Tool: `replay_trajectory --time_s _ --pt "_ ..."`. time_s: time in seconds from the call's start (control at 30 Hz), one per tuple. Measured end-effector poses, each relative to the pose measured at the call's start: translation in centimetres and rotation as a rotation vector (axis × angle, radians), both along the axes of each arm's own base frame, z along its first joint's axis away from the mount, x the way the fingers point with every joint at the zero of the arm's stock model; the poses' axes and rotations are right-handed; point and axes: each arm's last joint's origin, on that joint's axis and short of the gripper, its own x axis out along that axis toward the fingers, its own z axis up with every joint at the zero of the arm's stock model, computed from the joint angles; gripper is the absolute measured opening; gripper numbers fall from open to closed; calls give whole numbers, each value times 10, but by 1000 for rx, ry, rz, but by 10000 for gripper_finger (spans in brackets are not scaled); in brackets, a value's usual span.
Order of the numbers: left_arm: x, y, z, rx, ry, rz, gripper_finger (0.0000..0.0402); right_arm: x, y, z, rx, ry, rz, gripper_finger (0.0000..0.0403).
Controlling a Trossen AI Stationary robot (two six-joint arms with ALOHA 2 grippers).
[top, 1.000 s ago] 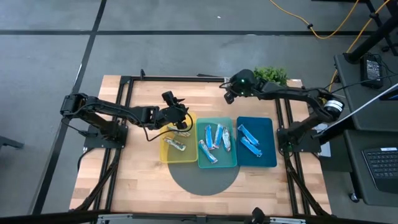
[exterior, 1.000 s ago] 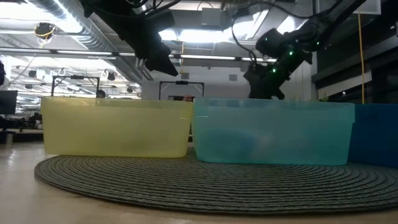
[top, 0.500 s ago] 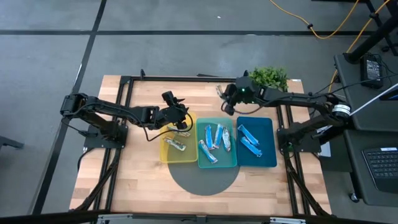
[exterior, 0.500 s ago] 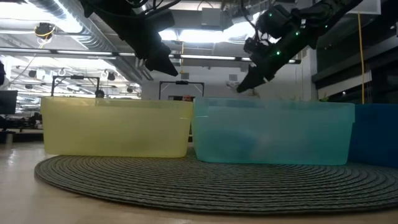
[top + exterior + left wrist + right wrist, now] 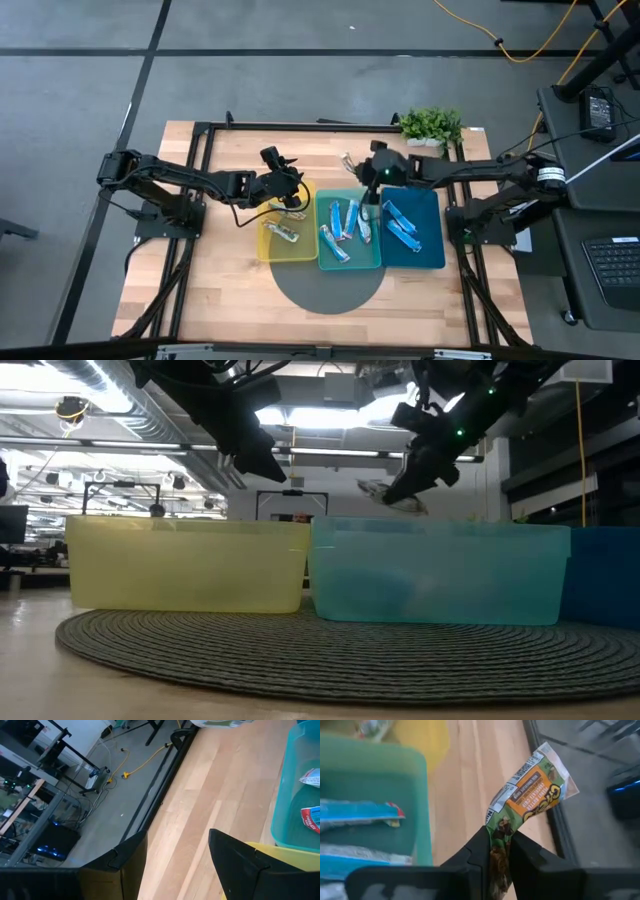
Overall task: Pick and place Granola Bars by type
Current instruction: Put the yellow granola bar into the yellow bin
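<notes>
Right wrist view: the right pincer point(image 5: 497, 851) grips a green-and-orange granola bar point(image 5: 527, 795) above the counter point(image 5: 470, 795); the left pincer point(image 5: 172, 852) hangs open over the yellow tray point(image 5: 270, 245)

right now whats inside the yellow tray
In the high view, the yellow tray holds two silvery bars, one near its middle and one at its far end. The left tool hangs open over its far end, partly hiding what lies beneath it.
</notes>
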Motion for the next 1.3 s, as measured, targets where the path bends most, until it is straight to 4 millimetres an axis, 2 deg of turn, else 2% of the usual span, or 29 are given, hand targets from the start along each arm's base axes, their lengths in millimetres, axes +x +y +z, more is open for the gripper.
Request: replay_trajectory --time_s 0.37,0.57,0.77,1.3 --pt "0 0 0 -1 -1 0 205 0 53 -2 -324 159 52 63" --pt "0 0 0 -1 -1 1 205 -1 71 -1 -369 152 59 63" --pt "0 0 0 -1 -1 1 205 -1 79 -1 -361 141 77 63" --pt "-1 0 1 29 4 32 205 0 83 -2 -296 130 167 63"
